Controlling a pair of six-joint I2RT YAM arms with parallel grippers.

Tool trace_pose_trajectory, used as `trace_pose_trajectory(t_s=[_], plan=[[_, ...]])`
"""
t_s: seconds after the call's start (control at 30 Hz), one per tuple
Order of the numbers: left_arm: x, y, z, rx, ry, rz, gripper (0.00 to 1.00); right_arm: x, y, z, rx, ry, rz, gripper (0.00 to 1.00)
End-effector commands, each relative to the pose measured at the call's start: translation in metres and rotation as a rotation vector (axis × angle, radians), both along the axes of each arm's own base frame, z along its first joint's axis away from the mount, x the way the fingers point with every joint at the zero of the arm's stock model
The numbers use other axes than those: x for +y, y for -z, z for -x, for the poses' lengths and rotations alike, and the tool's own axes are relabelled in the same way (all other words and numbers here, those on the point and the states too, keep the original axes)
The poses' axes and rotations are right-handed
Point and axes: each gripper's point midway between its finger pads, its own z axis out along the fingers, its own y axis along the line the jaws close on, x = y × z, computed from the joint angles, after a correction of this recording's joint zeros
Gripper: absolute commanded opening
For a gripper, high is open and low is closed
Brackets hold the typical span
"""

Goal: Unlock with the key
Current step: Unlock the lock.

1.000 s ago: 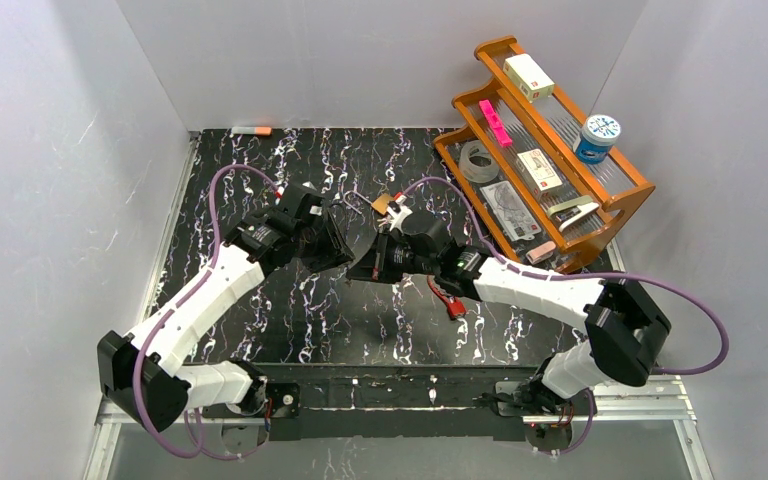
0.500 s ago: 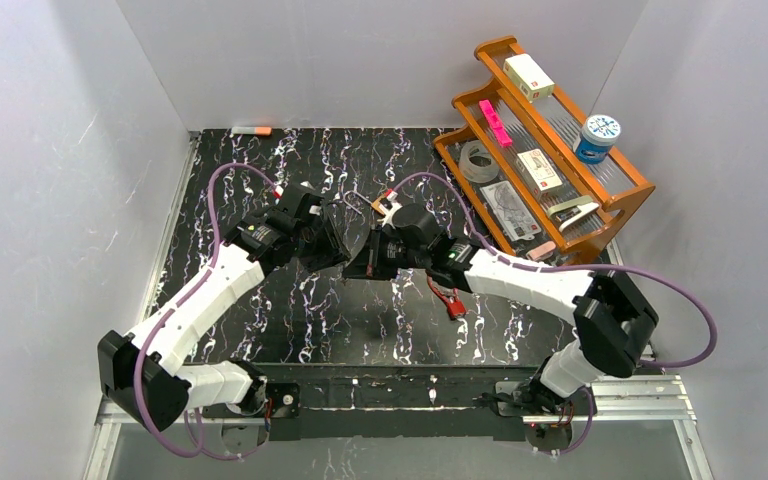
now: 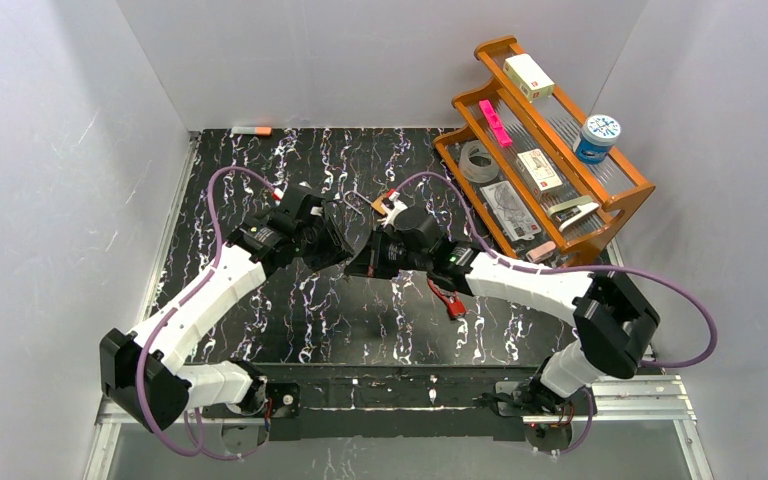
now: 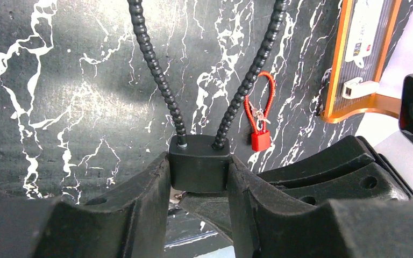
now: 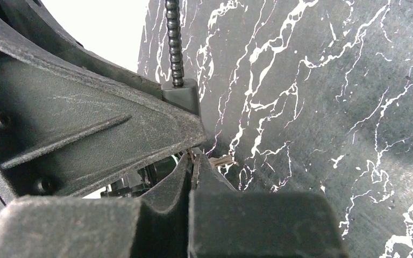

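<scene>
My left gripper (image 4: 199,185) is shut on a black padlock body (image 4: 200,169) whose black beaded cable shackle (image 4: 151,64) loops away over the table. In the top view the two grippers meet at mid table, left gripper (image 3: 340,243) and right gripper (image 3: 360,262) tip to tip. My right gripper (image 5: 193,164) is shut on a small metal key (image 5: 223,159), whose tip shows just below the padlock body (image 5: 182,95) and the left finger. Whether the key is in the keyhole is hidden.
A small red padlock (image 3: 450,300) with a red cable lies on the black marbled table right of the grippers; it also shows in the left wrist view (image 4: 260,138). A wooden rack (image 3: 628,196) with small items stands at back right. A tan object (image 3: 388,204) lies behind the grippers.
My right gripper has moved a little left, closing in on the left gripper and the padlock. The left arm has barely shifted.
</scene>
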Motion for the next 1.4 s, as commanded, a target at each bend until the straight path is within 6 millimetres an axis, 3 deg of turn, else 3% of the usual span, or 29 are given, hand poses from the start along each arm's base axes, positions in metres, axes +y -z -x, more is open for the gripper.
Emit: trace_pose_trajectory(t_s=[0.0,0.4,0.63,0.87,1.17,1.37], plan=[[0.004,0.002,0.037,0.107,0.111,-0.05,0.0,-0.016,-0.042,-0.049,-0.174,0.186,-0.015,0.01],[0.007,0.003,0.035,0.09,0.134,-0.082,0.0,-0.028,-0.056,-0.033,-0.103,0.062,-0.117,0.01],[0.003,0.002,0.036,0.083,0.146,-0.053,0.0,-0.027,-0.05,-0.029,-0.03,0.024,-0.174,0.01],[-0.01,0.002,0.046,0.168,0.123,0.033,0.0,-0.023,-0.047,-0.04,-0.076,0.044,-0.177,0.01],[-0.014,0.002,0.049,0.218,0.048,0.087,0.0,-0.024,-0.029,-0.054,-0.116,0.085,-0.072,0.01],[-0.009,0.012,0.047,0.199,0.06,0.042,0.0,-0.016,-0.034,-0.056,-0.138,0.065,-0.083,0.01]])
